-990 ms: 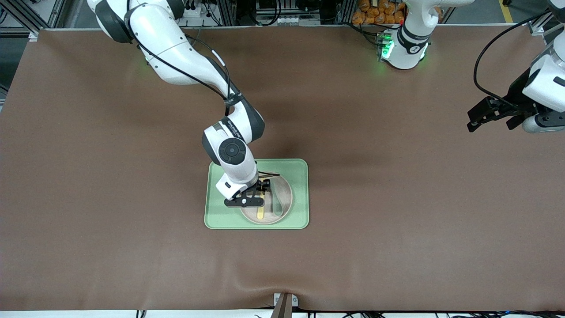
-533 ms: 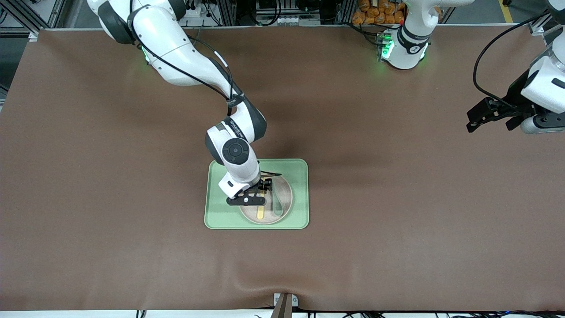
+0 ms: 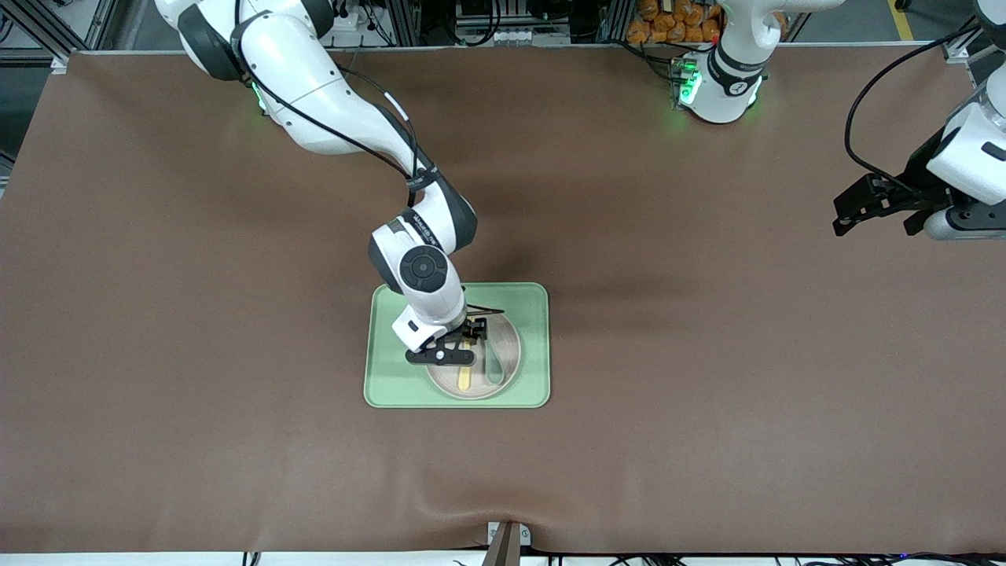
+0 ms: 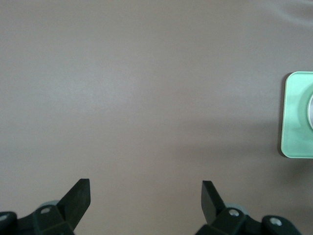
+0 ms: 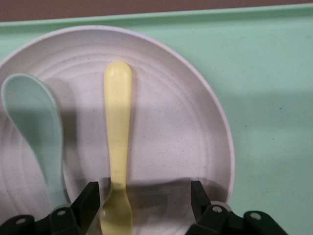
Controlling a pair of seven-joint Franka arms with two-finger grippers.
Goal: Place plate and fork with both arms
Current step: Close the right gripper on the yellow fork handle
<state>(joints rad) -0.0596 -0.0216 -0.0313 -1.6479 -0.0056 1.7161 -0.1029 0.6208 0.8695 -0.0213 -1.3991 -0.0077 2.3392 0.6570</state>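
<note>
The round pale plate [image 3: 509,346] lies on the light green tray [image 3: 385,385] at mid table. The pale yellow fork [image 3: 465,380] lies on the plate, beside a grey-green spoon [image 3: 493,365]. My right gripper [image 3: 474,332] hangs low over the plate, open. In the right wrist view its fingers straddle the fork [image 5: 118,132] at the head end without touching it; the gripper [image 5: 144,196], plate [image 5: 171,132] and spoon [image 5: 36,127] all show there. My left gripper [image 3: 845,218] waits open and empty in the air over the left arm's end of the table, and shows in the left wrist view [image 4: 145,191].
The brown mat covers the whole table. The tray shows in the right wrist view [image 5: 264,98] and at the edge of the left wrist view [image 4: 296,122]. A small bracket [image 3: 507,542] sits at the table edge nearest the front camera.
My right arm has shifted slightly toward the left arm's end, its gripper staying over the fork on the plate. The fork, spoon and plate have not moved. The left gripper barely moved.
</note>
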